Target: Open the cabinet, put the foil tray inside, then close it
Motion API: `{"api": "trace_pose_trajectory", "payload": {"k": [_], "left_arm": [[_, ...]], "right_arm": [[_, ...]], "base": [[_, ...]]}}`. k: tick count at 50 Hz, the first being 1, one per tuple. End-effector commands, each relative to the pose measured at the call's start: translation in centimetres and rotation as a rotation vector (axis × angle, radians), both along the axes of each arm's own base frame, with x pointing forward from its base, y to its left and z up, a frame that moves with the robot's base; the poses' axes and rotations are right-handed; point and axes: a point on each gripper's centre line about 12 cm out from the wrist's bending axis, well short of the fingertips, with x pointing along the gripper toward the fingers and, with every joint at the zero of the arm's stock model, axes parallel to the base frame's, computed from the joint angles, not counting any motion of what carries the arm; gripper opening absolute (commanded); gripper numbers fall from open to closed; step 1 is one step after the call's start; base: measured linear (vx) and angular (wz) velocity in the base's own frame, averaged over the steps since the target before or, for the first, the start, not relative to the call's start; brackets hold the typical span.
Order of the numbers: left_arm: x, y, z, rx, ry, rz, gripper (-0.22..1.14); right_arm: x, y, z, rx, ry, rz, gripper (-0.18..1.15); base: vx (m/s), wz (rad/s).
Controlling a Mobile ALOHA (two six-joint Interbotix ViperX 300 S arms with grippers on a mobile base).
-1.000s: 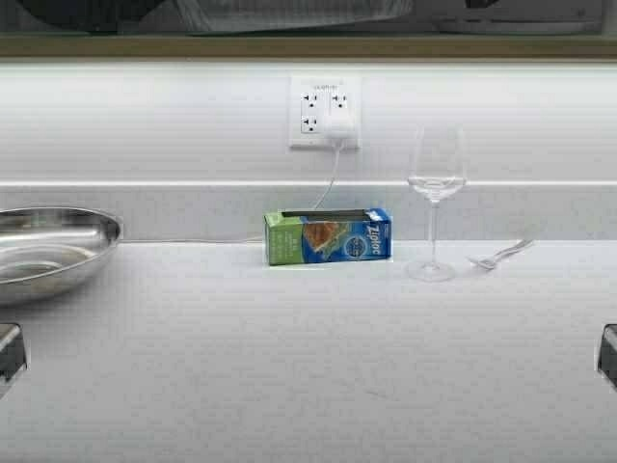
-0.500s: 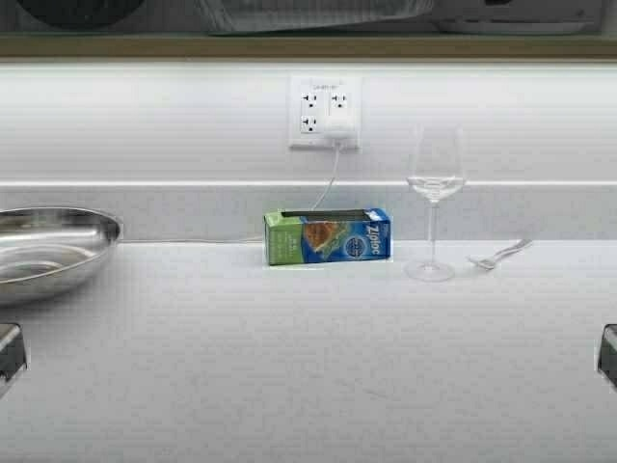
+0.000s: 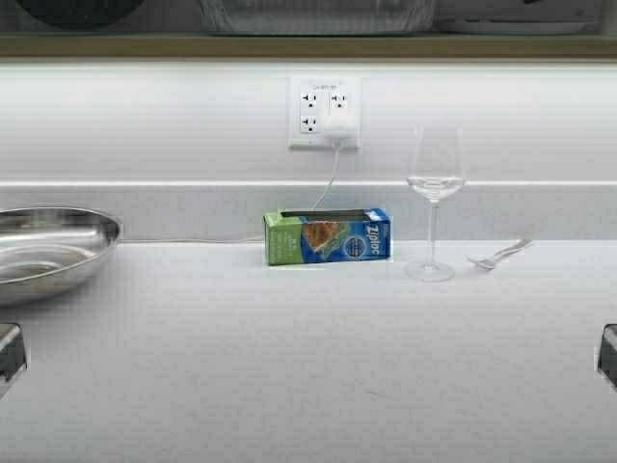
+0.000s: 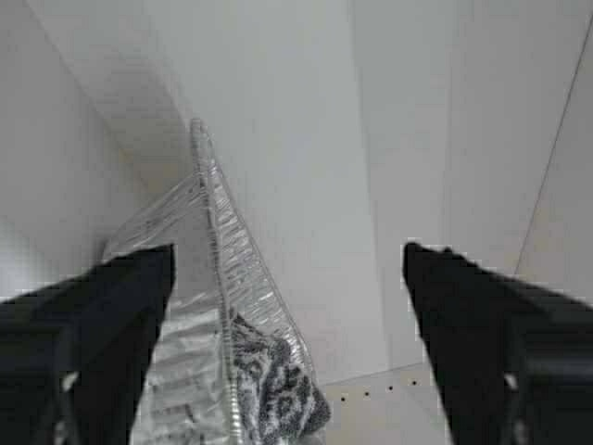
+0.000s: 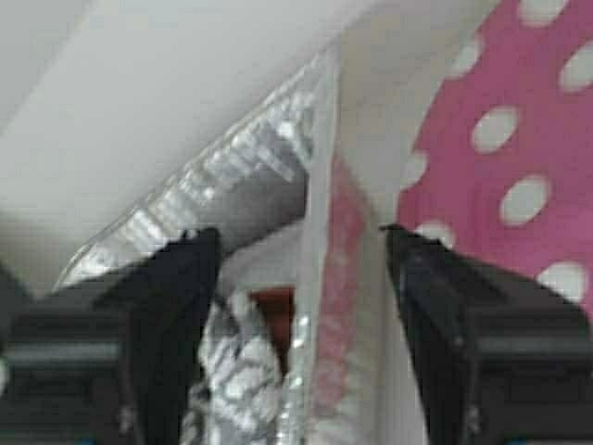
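**Inspector:** Report the cabinet first.

**Assistant:** Its tan lower edge and part of the shelf's contents above it show, at 12 o'clock in the high view; both wrist views look into a white interior, so I judge the doors already open.

**Inspector:** The counter?

**Assistant:** Unchanged over the last second; the steel bowl sits at 9 o'clock, the Ziploc box near centre, and the wine glass and fork toward 3 o'clock; nothing there has shifted, so the base has not driven.

**Inspector:** The foil tray?

**Assistant:** Up at 12 o'clock, above the cabinet's edge; its outline has slid a little toward 3 o'clock and sits more level than a second ago; I read that as the tray settling onto the shelf; something grey-patterned lies in it; a pink dotted item stands just beside it.

**Inspector:** The grippers?

**Assistant:** Both are raised out of the high view; the left gripper is spread wide and released, with the tray's rim near one finger and no grasp visible; the right gripper is also released, fingers well apart, the rim standing between them without being pinched.

**Inspector:** Finding?

**Assistant:** Placement appears complete or nearly so; what remains, in my judgement, is to draw both arms clear without dragging the rim, then shut the doors.
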Motion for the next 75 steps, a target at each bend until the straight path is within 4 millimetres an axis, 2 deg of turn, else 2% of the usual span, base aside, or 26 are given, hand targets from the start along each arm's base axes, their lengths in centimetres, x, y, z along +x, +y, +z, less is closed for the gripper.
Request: {"api": "trace_pose_trajectory", "payload": {"k": [1, 7, 14, 18, 26, 37, 43, 46, 49, 51, 52, 55, 57, 58, 60, 64, 66, 70, 75], "left_arm": [[-0.4, 0.0, 2.1, -0.010, -0.065, -0.006, 1.02], [-1.1, -0.1, 2.7, -0.012, -0.088, -0.019, 1.02], [-2.6, -0.1, 3.2, 0.022, -0.105, -0.028, 1.02], [-3.4, -0.1, 3.0, 0.026, -0.095, -0.024, 1.02], [-4.3, 0.0, 2.5, 0.021, -0.086, -0.030, 1.02], [-5.3, -1.2, 2.4, 0.048, -0.119, -0.096, 1.01], [-5.7, -2.8, 2.2, 0.131, -0.161, -0.145, 0.97], [-6.1, -3.3, 2.0, 0.187, -0.189, -0.161, 0.88], [-6.6, -3.7, 1.8, 0.237, -0.203, -0.168, 0.70], [-6.9, -3.9, 1.6, 0.269, -0.204, -0.167, 0.52], [-7.1, -3.9, 1.5, 0.283, -0.200, -0.164, 0.41], [-7.9, -3.8, 1.0, 0.339, -0.190, -0.143, 0.06], [-8.4, -3.5, 0.8, 0.388, -0.187, -0.117, -0.12], [-8.6, -3.2, 0.7, 0.419, -0.184, -0.100, -0.15], [-9.1, -2.8, 0.6, 0.485, -0.180, -0.064, -0.12], [-10.0, -1.6, 0.6, 0.627, -0.160, 0.019, 0.06], [-10.4, -1.1, 0.7, 0.698, -0.153, 0.053, 0.10], [-11.4, -0.2, 0.4, 0.817, -0.132, 0.103, 0.06], [-12.5, 0.7, -0.4, 0.892, -0.091, 0.137, 0.04]], "right_arm": [[-0.9, -0.7, 2.6, -0.026, -0.062, -0.031, 0.89], [-1.8, -0.8, 3.2, -0.033, -0.079, -0.029, 0.89], [-3.4, -0.9, 2.6, -0.057, -0.075, -0.023, 0.89], [-4.3, -0.9, 2.3, -0.061, -0.080, -0.005, 0.89], [-5.2, -0.1, 2.4, 0.038, -0.107, 0.057, 0.89], [-6.0, -0.1, 2.2, -0.008, -0.130, 0.069, 0.89], [-7.0, 0.1, 2.3, -0.067, -0.175, 0.104, 0.86], [-7.6, 0.0, 2.5, -0.095, -0.196, 0.109, 0.79], [-8.2, -0.2, 2.8, -0.128, -0.216, 0.105, 0.64], [-8.6, -0.4, 3.0, -0.156, -0.227, 0.094, 0.47], [-8.9, -0.5, 3.1, -0.187, -0.237, 0.086, 0.33], [-9.8, -0.7, 3.1, -0.266, -0.257, 0.079, 0.03], [-10.5, -0.8, 3.0, -0.314, -0.263, 0.066, -0.09], [-10.8, -0.9, 2.8, -0.345, -0.260, 0.055, -0.09], [-11.3, -1.1, 2.6, -0.407, -0.249, 0.028, -0.04], [-12.4, -1.2, 2.0, -0.545, -0.207, -0.022, 0.12], [-12.8, -1.0, 1.7, -0.608, -0.192, -0.031, 0.13], [-13.5, -0.5, 1.2, -0.691, -0.173, -0.024, 0.09], [-13.7, 0.1, -0.1, -0.702, -0.135, 0.000, 0.07]], "base": [[0.00, 0.00], [0.00, 0.00], [0.00, 0.00], [-0.01, 0.01], [-0.03, 0.02], [-0.08, 0.05], [-0.13, 0.05], [-0.14, 0.06], [-0.14, 0.07], [-0.14, 0.08], [-0.14, 0.09], [-0.14, 0.09], [-0.15, 0.08], [-0.16, 0.08], [-0.16, 0.07], [-0.19, 0.05], [-0.21, 0.02], [-0.22, 0.00], [-0.22, -0.04]]}}
